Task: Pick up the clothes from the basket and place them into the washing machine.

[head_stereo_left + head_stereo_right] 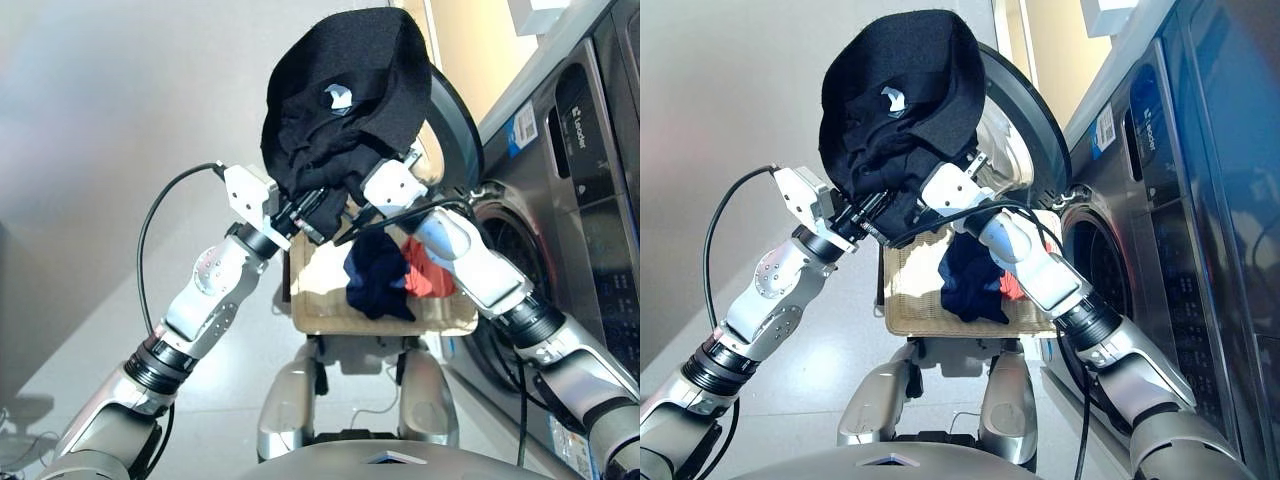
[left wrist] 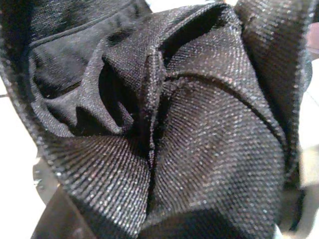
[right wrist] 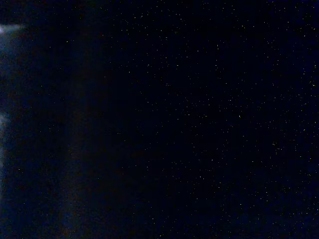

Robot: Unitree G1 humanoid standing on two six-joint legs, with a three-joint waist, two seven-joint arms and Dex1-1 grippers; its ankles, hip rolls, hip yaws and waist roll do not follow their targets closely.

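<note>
Head views: the black garment (image 1: pixel 345 95) is bunched high at upper centre, both arms reaching into it from below. The left gripper (image 1: pixel 312 212) is at its lower edge, the right gripper (image 1: pixel 385 165) buried in cloth; I cannot tell whether either is closed.

Below centre, the basket (image 1: pixel 320 300) holds the navy garment (image 1: pixel 375 275) and red garment (image 1: pixel 432 278). The washer (image 1: pixel 575 180) fills the right, its door (image 1: pixel 462 130) open behind the cloth.

Left wrist view: black folds only.

Right wrist view: dark.

Black garment (image 1: pixel 345 95) bunched aloft; navy garment (image 1: pixel 375 275) (overlapping the red-orange one (image 1: pixel 430 275)) in the basket (image 1: pixel 320 300).
</note>
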